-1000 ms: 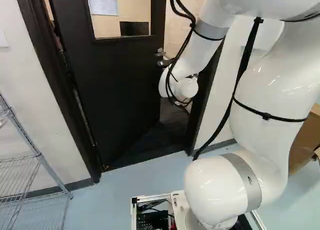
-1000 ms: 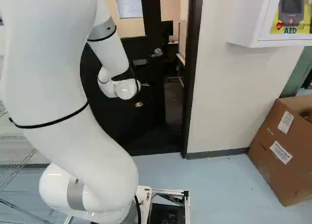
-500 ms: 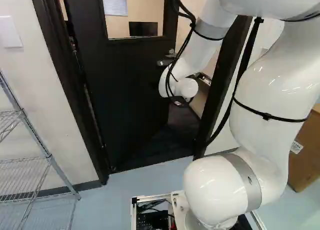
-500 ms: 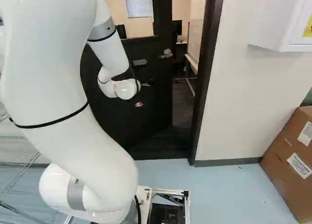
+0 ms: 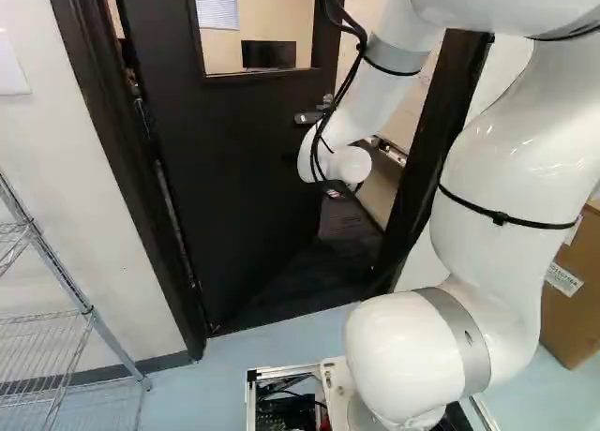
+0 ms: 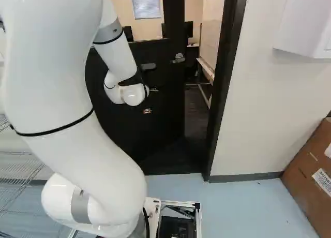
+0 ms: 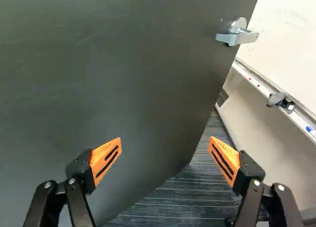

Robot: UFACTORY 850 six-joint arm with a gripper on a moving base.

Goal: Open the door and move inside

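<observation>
Dark door [image 5: 234, 169], ajar, opening away. It is probably best pushed with slow, steady pressure near its free edge, keeping the arm [image 5: 506, 169] clear of the frame [image 6: 225, 83] as the base [image 6: 152, 212] rolls in. The door stands ahead of the pincer [image 7: 166, 140], whose fingers are wide apart, holding nothing; the silver handle [image 7: 237, 35] is ahead, beyond one finger, near the free edge.

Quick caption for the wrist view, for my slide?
Open gripper facing the partly open door, its handle ungripped, a whiteboard showing past the door's edge.
</observation>
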